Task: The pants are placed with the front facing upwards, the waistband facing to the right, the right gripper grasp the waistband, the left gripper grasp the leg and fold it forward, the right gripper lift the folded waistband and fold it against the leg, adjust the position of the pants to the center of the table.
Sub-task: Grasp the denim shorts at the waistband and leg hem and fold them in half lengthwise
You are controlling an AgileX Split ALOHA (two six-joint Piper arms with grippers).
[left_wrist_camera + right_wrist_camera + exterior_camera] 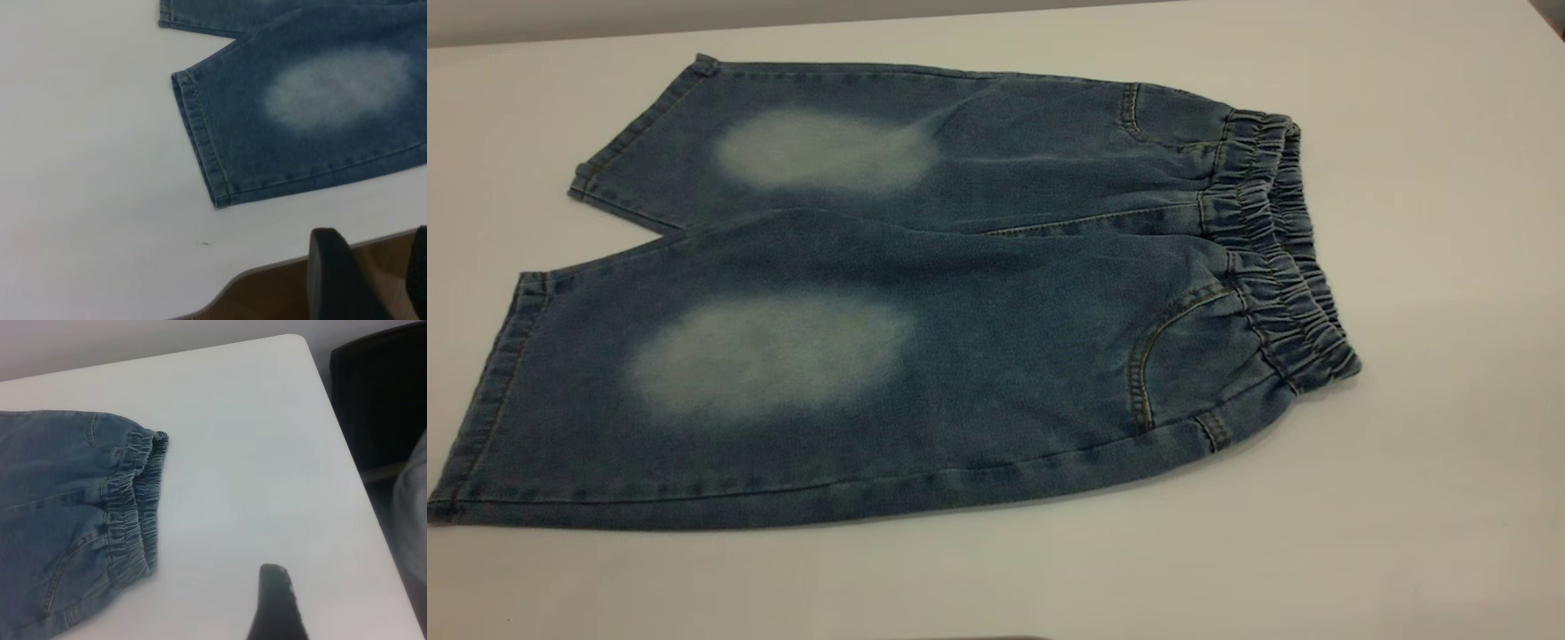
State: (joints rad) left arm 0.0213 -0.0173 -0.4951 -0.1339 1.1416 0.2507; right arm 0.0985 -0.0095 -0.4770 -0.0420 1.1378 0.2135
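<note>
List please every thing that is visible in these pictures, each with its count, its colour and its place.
pants: one, blue denim with two pale faded ovals, flat on the table, legs toward the exterior view's left.
waistband: one, darker blue, gathered, at the pants' right end.
table: one, white, under the pants.
left gripper: one, black, beyond the table edge near the leg hem, touching nothing.
right gripper: one; a single black fingertip shows, above the bare table beside the waistband.
</note>
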